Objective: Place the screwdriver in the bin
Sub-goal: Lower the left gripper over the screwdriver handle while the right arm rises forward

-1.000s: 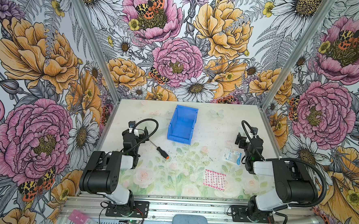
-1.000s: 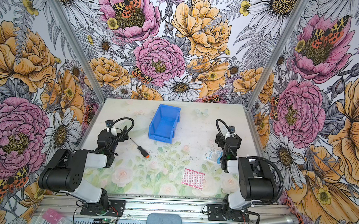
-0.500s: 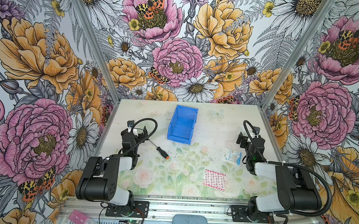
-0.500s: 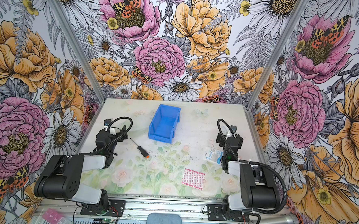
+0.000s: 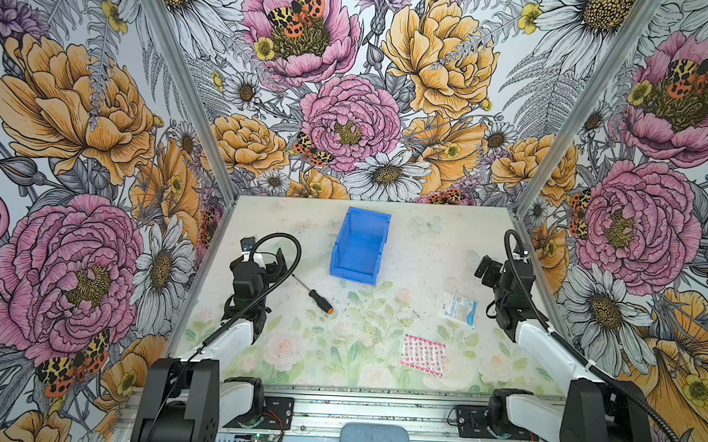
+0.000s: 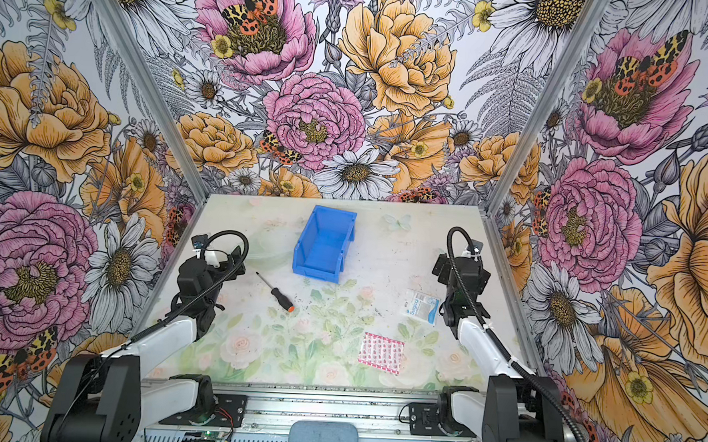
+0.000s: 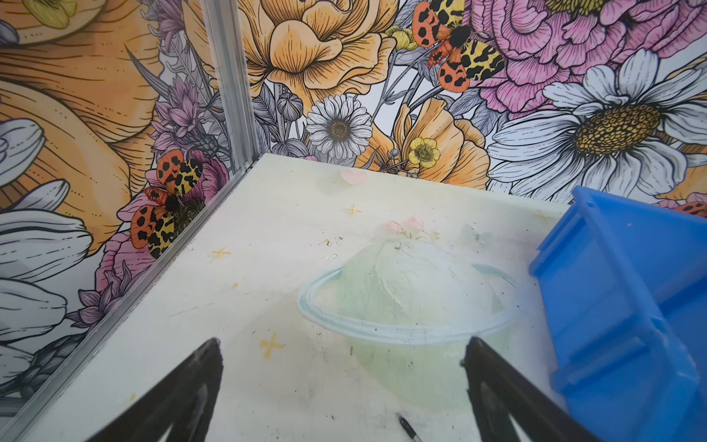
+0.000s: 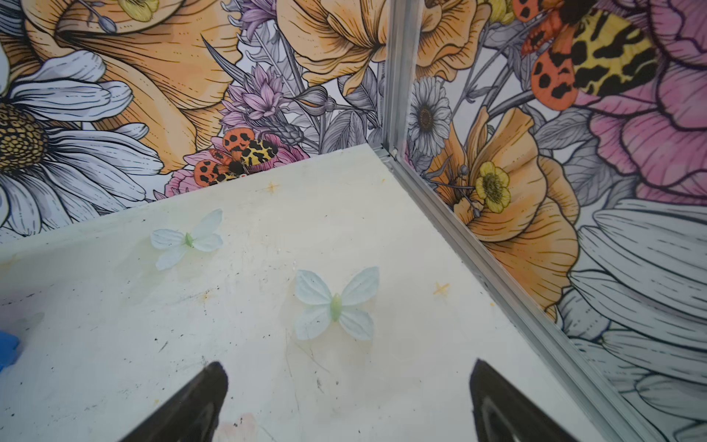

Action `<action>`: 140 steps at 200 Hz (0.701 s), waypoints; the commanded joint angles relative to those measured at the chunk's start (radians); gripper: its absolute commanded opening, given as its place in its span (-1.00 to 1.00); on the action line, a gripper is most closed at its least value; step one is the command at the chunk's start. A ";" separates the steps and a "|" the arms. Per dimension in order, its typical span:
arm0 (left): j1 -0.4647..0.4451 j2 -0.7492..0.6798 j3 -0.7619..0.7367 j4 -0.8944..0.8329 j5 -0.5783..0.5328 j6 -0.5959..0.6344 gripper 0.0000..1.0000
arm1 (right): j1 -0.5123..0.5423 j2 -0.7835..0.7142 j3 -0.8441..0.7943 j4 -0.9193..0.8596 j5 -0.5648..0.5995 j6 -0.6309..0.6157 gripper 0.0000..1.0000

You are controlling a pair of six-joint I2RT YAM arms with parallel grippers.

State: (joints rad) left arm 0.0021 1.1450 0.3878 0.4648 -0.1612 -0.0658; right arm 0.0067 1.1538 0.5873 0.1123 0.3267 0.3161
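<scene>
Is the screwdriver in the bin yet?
Out. The screwdriver lies flat on the table, apart from the bin, whose inside looks empty.

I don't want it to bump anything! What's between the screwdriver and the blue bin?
Nothing. In both top views, only bare table lies between the screwdriver and the bin, so the stretch is clear.

Light is bright, even and diffuse; shadows on the counter (image 5: 417, 254) are faint. Wrist views bow at the edges; the bin (image 7: 612, 306) looks soft.

One screwdriver (image 5: 313, 294), one bin (image 5: 341, 244), one white packet (image 5: 458, 308), one pink sheet (image 5: 423, 354), possibly stickers
</scene>
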 commanded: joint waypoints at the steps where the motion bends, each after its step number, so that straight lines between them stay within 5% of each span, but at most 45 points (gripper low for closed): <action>1: -0.009 -0.052 0.035 -0.150 -0.025 -0.031 0.97 | 0.014 -0.048 0.071 -0.296 0.064 0.122 0.99; 87: -0.047 -0.176 0.138 -0.519 -0.055 -0.202 0.97 | 0.107 -0.157 0.176 -0.623 -0.009 0.167 0.99; 140: -0.084 -0.243 0.207 -0.750 0.008 -0.348 0.97 | 0.135 -0.110 0.211 -0.643 -0.122 0.174 0.99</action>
State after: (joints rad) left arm -0.0589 0.9211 0.5503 -0.1295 -0.1833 -0.3122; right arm 0.1238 1.0229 0.7578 -0.4934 0.2783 0.4755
